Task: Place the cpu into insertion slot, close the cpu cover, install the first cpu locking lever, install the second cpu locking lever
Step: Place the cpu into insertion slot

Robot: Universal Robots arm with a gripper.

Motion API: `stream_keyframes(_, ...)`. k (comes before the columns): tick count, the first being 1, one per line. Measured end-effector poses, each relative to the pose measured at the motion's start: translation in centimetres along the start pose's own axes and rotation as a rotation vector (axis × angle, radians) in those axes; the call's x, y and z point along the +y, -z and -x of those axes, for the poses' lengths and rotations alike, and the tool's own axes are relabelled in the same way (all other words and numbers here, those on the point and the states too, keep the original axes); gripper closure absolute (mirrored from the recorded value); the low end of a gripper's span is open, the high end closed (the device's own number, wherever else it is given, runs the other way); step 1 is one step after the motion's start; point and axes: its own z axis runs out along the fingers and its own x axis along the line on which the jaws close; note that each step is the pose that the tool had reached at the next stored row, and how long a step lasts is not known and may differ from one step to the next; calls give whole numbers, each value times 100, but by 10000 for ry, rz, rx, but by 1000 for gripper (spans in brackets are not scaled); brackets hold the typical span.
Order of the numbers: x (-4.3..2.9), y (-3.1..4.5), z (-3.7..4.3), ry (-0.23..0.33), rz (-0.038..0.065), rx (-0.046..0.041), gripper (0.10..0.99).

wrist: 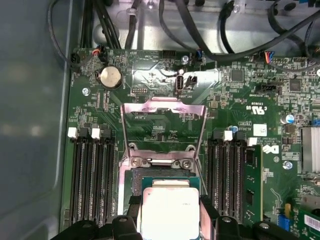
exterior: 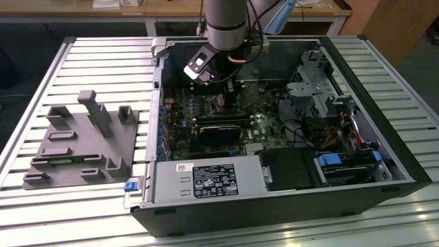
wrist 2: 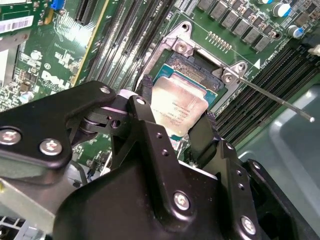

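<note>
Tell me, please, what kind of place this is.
Probably a robotics lab or workshop bench: an open computer case lies on a slatted metal table, a grey fixture block sits beside it, and the robot's hand holds the cpu over the motherboard.

Robot arm [exterior: 226, 23] down inside open computer case [exterior: 357, 149], gripper [exterior: 230, 103] low over motherboard [exterior: 264, 126] near case's far edge. Power supply [exterior: 205, 180] along case's near edge. Grey fixture block [exterior: 82, 141] on slatted table [exterior: 103, 56], by its edge at the exterior view's left.

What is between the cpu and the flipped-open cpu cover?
First wrist view: a screwed hinge bracket and a dark strip of the insertion slot lie between cpu and cpu cover.
</note>
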Motion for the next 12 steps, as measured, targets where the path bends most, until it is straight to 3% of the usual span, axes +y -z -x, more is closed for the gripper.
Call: stream_keyframes(12, -25, -134, -20, -2, 0, 0, 545)
